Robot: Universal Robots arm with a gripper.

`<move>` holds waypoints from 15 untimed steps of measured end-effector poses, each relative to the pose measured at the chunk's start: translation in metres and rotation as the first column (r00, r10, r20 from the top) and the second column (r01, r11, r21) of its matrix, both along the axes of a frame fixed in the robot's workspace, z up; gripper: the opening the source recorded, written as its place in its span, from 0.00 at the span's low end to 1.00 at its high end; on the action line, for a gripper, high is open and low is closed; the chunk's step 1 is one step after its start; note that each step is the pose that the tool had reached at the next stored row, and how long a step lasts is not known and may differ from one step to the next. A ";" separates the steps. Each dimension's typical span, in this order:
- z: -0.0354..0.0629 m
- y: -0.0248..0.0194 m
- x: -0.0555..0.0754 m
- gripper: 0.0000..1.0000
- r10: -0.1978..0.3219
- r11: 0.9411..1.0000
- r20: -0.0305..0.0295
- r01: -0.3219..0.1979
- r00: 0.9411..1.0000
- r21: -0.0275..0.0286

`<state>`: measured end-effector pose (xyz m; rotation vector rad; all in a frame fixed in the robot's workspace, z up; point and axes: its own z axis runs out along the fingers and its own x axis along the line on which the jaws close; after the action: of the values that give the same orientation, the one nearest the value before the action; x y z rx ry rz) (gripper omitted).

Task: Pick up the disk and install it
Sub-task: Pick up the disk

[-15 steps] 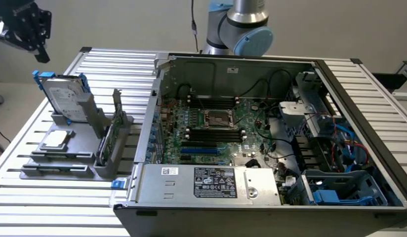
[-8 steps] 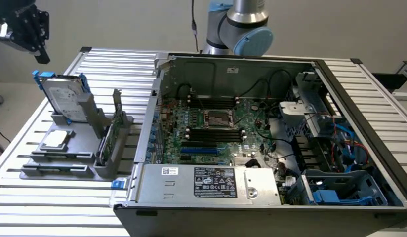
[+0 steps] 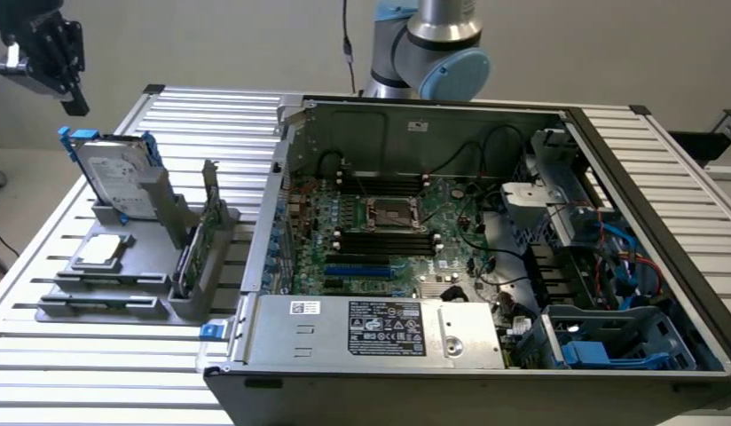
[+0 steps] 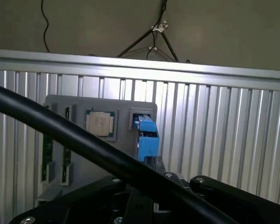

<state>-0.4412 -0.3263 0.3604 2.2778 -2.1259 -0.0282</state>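
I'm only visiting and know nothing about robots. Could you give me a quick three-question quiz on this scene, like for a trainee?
1. True or false: the disk already sits inside the computer case.
2. The gripper is: A) in the air near the disk, holding nothing; B) deep inside the case; C) clamped on the disk.
3. Fill in: the disk's plastic carrier is coloured ____.
Key: 1 false, it stands upright in the grey holder; 2 A; 3 blue.

disk (image 3: 111, 173) upright in holder (image 3: 164, 300) on table (image 3: 58, 359), exterior view's left of computer case (image 3: 425, 129); end effector (image 3: 71, 99) above disk.
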 end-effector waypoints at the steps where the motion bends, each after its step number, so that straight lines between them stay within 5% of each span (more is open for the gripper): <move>1: 0.0001 0.0000 0.000 0.11 0.000 1.000 0.000 0.000 1.000 0.000; 4: 0.0000 0.0000 -0.001 0.18 0.000 1.000 0.000 0.000 1.000 0.000; 10: -0.0056 -0.0001 -0.001 0.47 -0.002 1.000 0.000 0.002 1.000 -0.001; 15: -0.0147 -0.0008 -0.002 0.54 -0.002 1.000 0.000 0.002 1.000 -0.003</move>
<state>-0.4433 -0.3271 0.3457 2.2742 -2.1268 -0.0253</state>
